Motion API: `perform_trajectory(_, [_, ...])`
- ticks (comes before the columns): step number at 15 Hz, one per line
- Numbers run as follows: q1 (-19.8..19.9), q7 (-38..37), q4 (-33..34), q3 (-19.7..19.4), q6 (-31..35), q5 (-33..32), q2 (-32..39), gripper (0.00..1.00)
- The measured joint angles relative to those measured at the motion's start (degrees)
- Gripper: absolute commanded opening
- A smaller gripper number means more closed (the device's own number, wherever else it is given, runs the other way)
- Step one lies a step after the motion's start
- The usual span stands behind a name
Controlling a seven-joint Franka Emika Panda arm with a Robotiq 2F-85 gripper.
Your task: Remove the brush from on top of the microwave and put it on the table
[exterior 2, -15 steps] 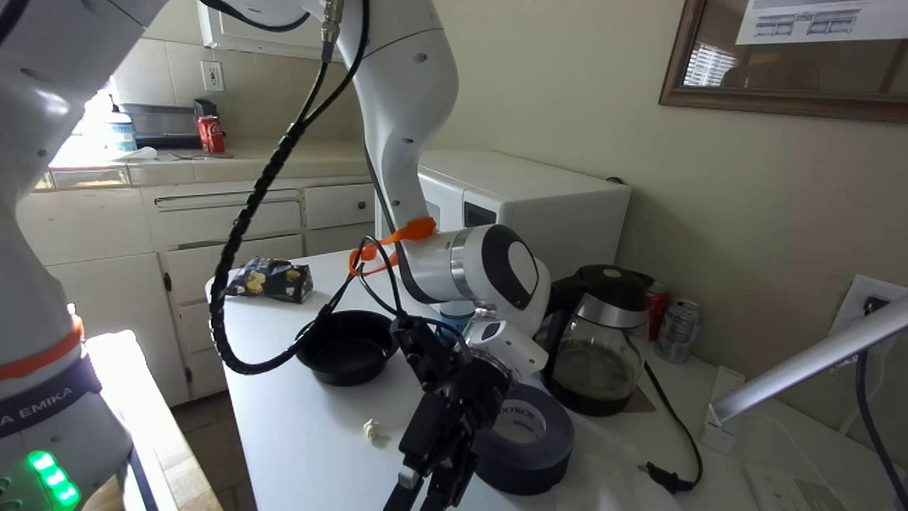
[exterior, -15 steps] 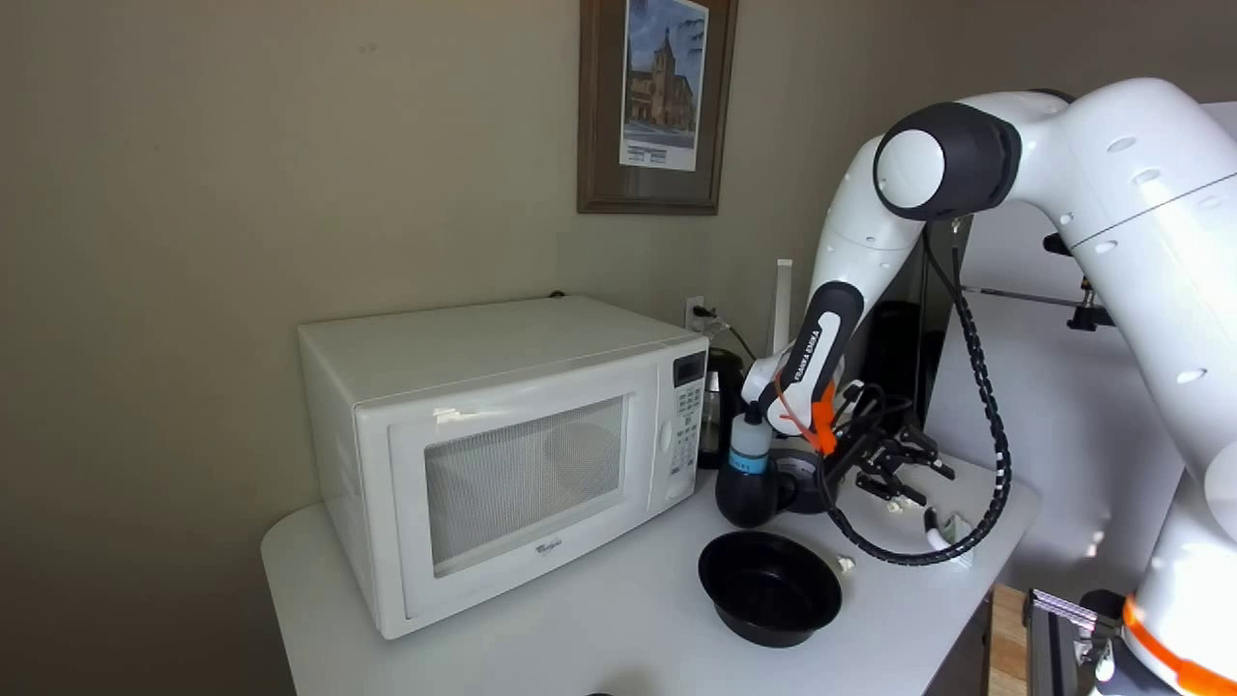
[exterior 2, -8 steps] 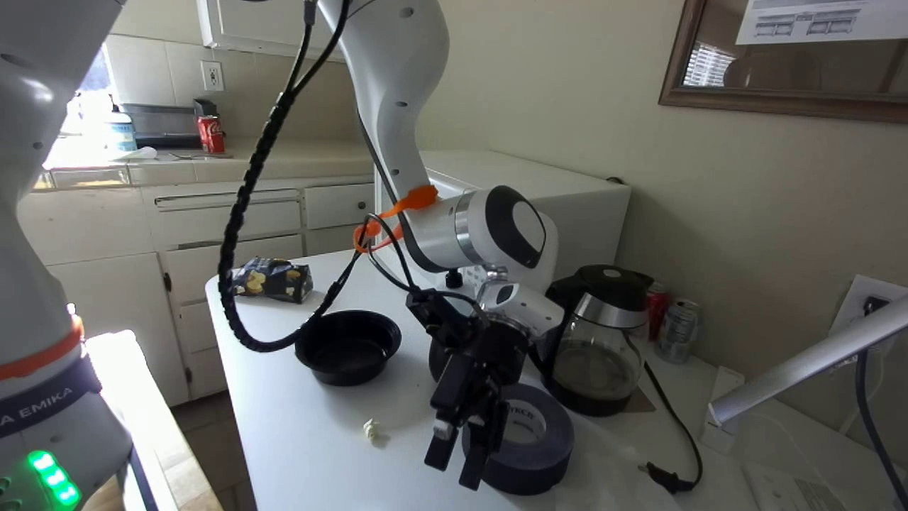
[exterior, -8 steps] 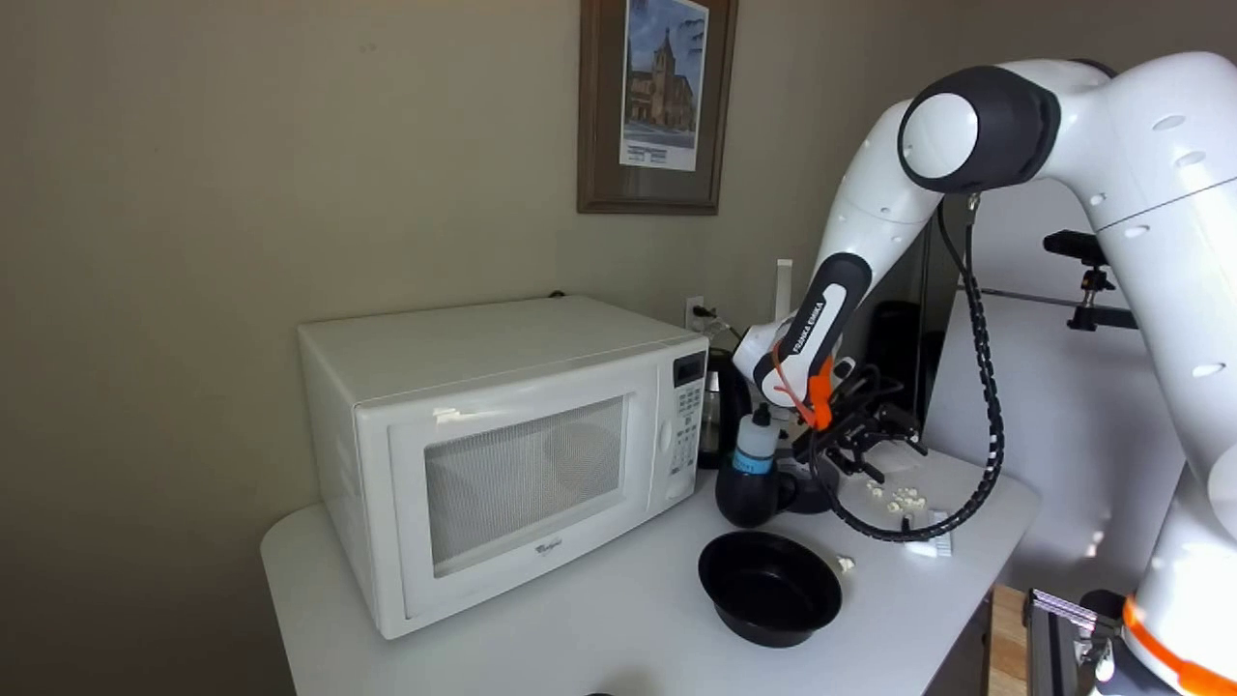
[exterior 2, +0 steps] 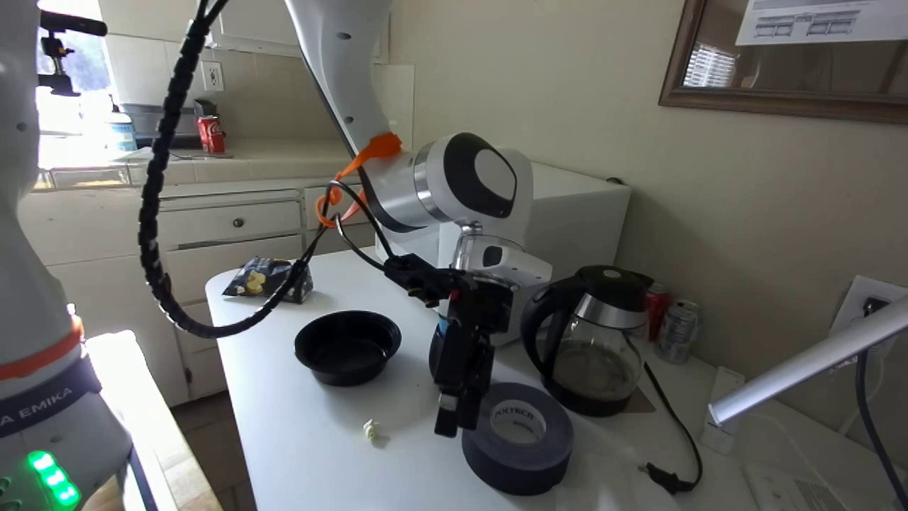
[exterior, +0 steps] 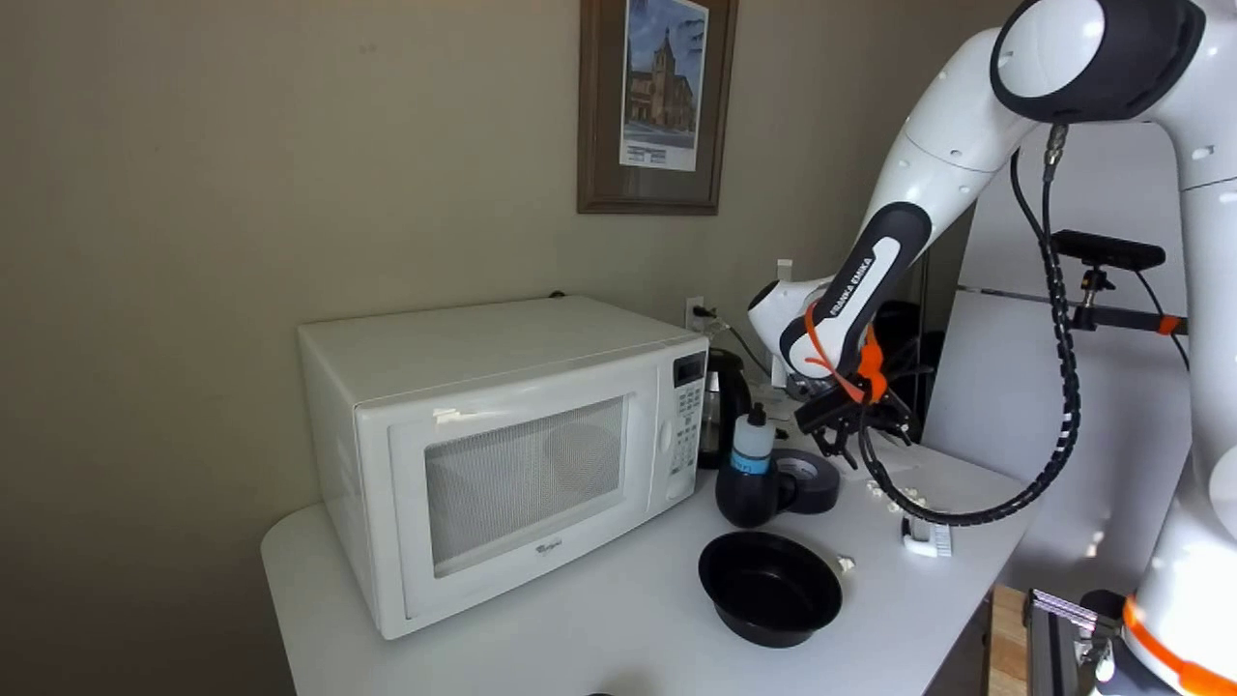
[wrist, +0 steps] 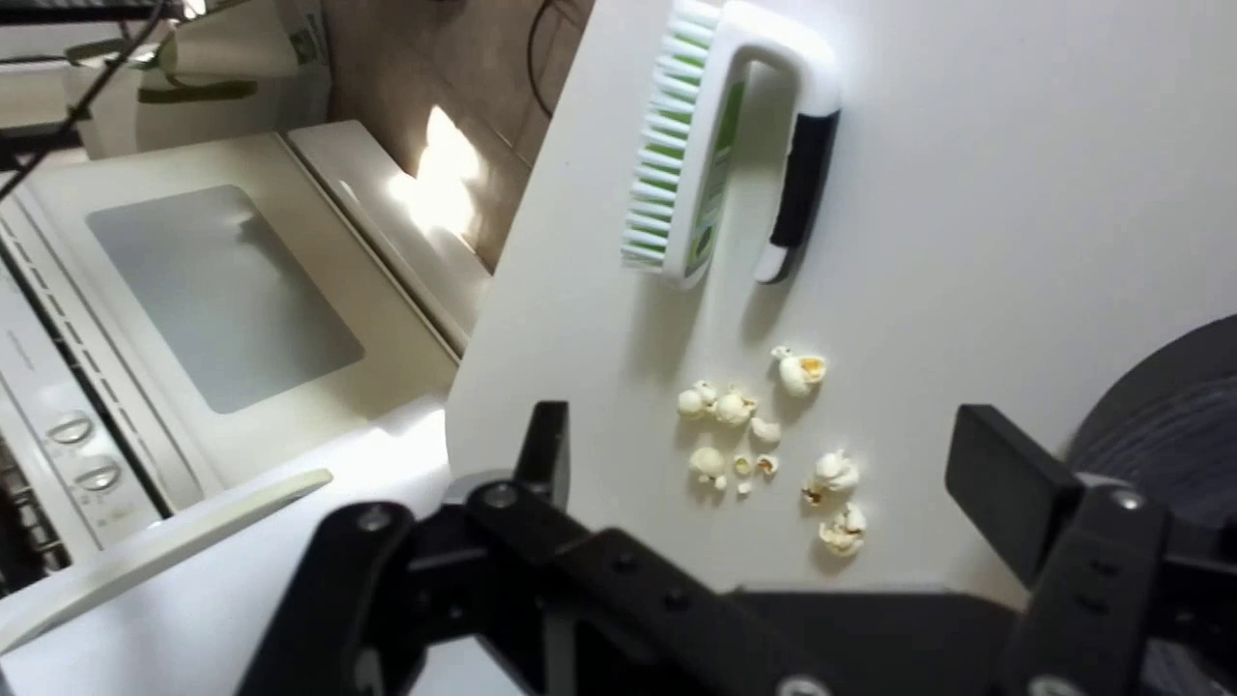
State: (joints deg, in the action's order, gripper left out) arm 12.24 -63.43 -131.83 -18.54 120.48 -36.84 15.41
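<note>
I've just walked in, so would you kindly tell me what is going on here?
A robot arm has been set to move a brush from on top of a microwave to the white table. The brush lies on its side on that table, near some popcorn, and the microwave stands there too. The gripper hangs open above the table, holding nothing, so the placing looks done.

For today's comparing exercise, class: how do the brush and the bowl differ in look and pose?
Colour: the brush is white, green and black; the bowl is black all over.
Shape: the brush is long and bristled; the bowl is round and hollow.
Pose: the brush lies on its side; the bowl stands upright, opening upward.
Shared: both rest on the white table.
</note>
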Motion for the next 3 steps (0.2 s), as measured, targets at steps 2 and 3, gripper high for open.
perform_trajectory(2, [0.8,3.9,-3.5,-0.3,4.4,0.0,-3.9,1.00])
perform_trajectory(3, [1.4,6.1,-5.3,-0.5,6.5,0.0,-6.0,1.00])
